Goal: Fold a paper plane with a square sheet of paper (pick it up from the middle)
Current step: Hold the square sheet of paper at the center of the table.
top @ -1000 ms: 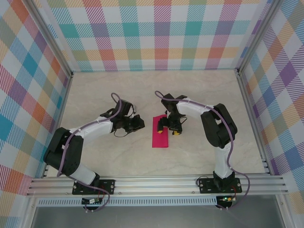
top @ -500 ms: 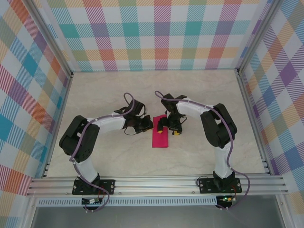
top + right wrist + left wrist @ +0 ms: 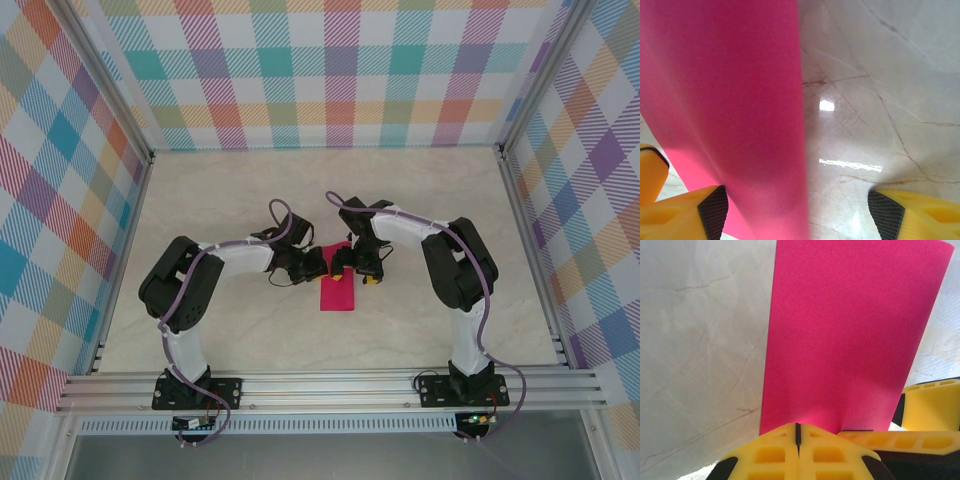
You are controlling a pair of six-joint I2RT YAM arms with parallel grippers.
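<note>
No legible txt, labels or nos. on anything

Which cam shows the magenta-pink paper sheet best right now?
Left wrist: the magenta-pink paper sheet is large and sharp, both long edges clear, its near edge at the shut left gripper. Top external shows it small, a narrow rectangle, far end hidden. Right wrist shows a blurred strip with one edge.

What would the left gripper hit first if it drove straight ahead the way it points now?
The pink paper. In the left wrist view it begins right at the tips of the left gripper, whose jaws are shut, and lies straight ahead. Whether the tips already touch it is unclear.
</note>
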